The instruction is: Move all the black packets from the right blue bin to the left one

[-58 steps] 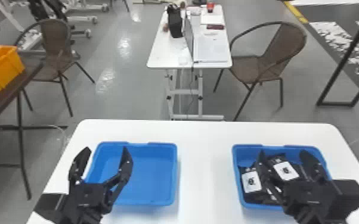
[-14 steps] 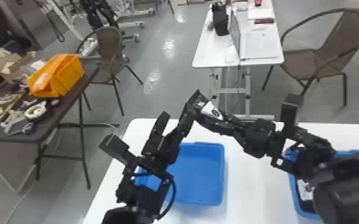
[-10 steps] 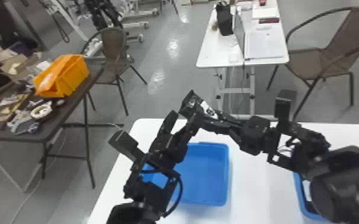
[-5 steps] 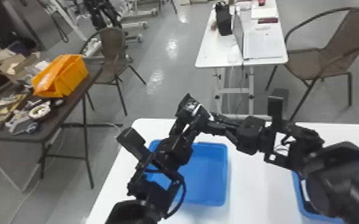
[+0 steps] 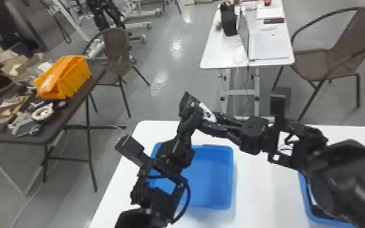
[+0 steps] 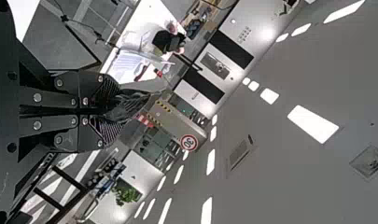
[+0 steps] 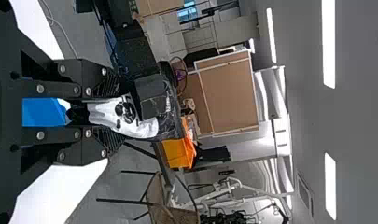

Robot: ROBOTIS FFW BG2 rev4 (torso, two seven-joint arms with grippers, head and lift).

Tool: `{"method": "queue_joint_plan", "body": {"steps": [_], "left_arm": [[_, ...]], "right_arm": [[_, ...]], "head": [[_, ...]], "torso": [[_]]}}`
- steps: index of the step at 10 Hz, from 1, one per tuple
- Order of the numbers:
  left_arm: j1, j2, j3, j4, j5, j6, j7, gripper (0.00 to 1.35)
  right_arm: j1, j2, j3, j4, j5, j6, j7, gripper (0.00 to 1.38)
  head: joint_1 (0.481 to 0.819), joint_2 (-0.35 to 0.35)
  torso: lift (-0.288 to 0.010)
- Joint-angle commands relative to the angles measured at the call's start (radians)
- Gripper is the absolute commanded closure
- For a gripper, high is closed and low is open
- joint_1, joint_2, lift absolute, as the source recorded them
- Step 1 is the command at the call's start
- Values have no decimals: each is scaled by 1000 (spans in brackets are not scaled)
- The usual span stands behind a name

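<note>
Here, one packet (image 5: 208, 113) is up in the air, pinched in the right gripper (image 5: 210, 119)'s narrow gap; the left gripper (image 5: 190, 104) is closed on its other end. Two blue bins sit on the desk (image 5: 263, 188), the left arm (image 5: 172, 151) crossing one, the right arm (image 5: 351, 179) hiding much of the other. Beyond: two chairs (image 5: 318, 63), one orange bin (image 5: 72, 75).

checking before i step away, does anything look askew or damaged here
The black packet looks creased, its white label bent, between the right gripper and left gripper. That may be only their squeeze; I see no clear tear. The dark side table is cluttered with loose parts, but nothing looks spilled.
</note>
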Motion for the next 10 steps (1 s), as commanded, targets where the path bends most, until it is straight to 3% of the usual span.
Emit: {"method": "queue_joint_plan", "body": {"steps": [1,2,4,5,6,8,9,10], "left_arm": [[7,-3,8,0,-25,-25,8,1217],[7,-3,27,6,-82,-56,11,1217],[7,-3,74,96,-248,-178,16,1217],[6,-3,106,165,-341,-189,14,1217],[15,-3,114,215,-378,-157,7,1217],[27,-3,112,280,-499,-198,10,1208],[21,-3,123,322,-521,-254,10,897],[23,-3,137,331,-521,-272,10,429]], "right_arm": [[13,0,-48,-13,-13,17,16,335],[55,1,-113,-74,5,49,22,-2],[171,6,-283,-249,136,150,-5,-2],[229,8,-343,-307,191,193,-21,-2],[263,0,-378,-336,205,247,1,5],[303,-35,-407,-356,194,296,10,33],[305,-45,-416,-344,205,305,30,38],[314,-49,-433,-338,234,302,36,71]], "head": [[695,300],[695,300],[695,290],[695,278],[695,270],[695,240],[695,225],[695,221]], "torso": [[0],[0],[0],[0],[0],[0],[0],[0]]}}
